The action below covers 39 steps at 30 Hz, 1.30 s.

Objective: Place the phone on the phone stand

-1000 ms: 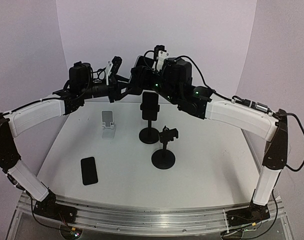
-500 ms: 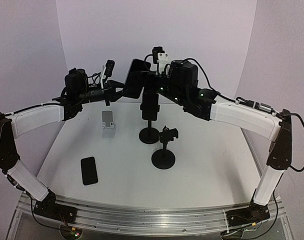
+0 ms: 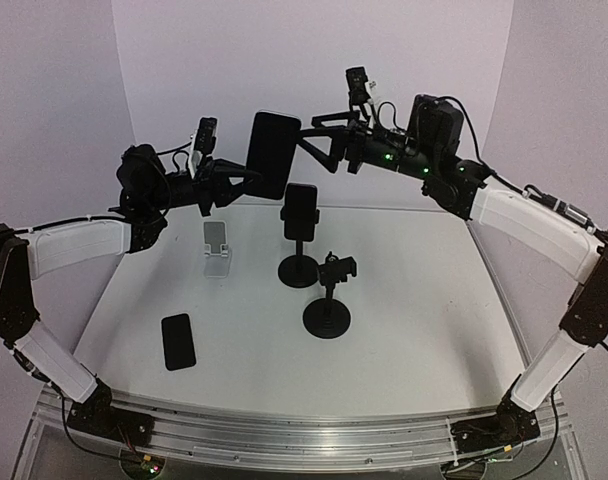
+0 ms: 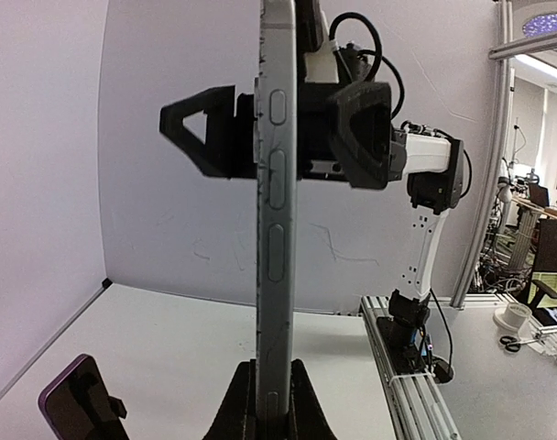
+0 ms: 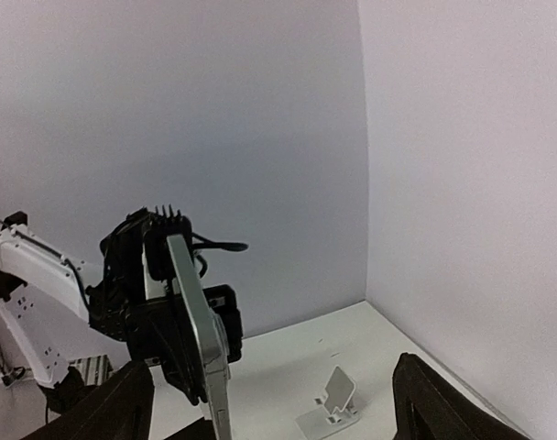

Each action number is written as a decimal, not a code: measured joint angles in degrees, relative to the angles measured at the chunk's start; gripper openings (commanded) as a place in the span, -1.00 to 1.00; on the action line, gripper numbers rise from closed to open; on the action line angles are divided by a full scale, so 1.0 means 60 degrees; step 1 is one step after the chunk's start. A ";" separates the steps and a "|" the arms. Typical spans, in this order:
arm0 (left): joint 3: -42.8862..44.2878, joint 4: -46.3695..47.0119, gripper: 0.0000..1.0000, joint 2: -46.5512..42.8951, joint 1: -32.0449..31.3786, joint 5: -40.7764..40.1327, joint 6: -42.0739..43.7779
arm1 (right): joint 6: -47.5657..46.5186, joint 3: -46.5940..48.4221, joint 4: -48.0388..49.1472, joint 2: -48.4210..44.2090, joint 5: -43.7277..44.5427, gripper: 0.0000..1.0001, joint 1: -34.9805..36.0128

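The phone [image 3: 273, 155], black with a silver edge, hangs upright in the air over the back of the table. My left gripper [image 3: 248, 178] is shut on its lower end; the left wrist view shows the phone [image 4: 276, 229] edge-on, wedged between the black fingers [image 4: 311, 408]. Just right of the phone's top, my right gripper [image 3: 316, 143] stands open and off it. In the right wrist view its fingers [image 5: 123, 403] are spread wide, with the phone [image 5: 198, 339] ahead of them. A white folding phone stand [image 3: 217, 250] sits empty on the table below.
A black pole stand [image 3: 300, 268] carries another phone [image 3: 301, 211] at the table's middle. A second black stand [image 3: 328, 290] with an empty clamp is in front of it. A dark phone [image 3: 178, 341] lies flat at the front left.
The left gripper has shut on the phone. The right gripper has opened, let go of it and drawn back up and to the right. The phone has shifted slightly left.
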 measured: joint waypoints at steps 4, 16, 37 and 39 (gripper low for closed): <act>0.0000 0.0475 -1.00 0.0040 -0.0062 0.0058 -0.0273 | -0.0006 0.0337 -0.0049 0.0660 -0.1036 0.29 0.0068; 0.0000 0.0674 -1.00 0.0061 -0.0099 -0.0102 -0.0584 | 0.0575 0.1110 0.0129 0.1566 -0.2815 -1.00 0.0097; 0.2420 -0.5838 0.38 0.0263 0.0118 0.1333 0.4067 | -0.1765 -0.0234 -0.2276 0.0702 -0.1190 -1.00 0.0423; 0.2901 -0.6545 0.28 0.0386 0.0116 0.1514 0.4556 | -0.2053 -0.0234 -0.2494 0.0636 -0.1180 -1.00 0.0553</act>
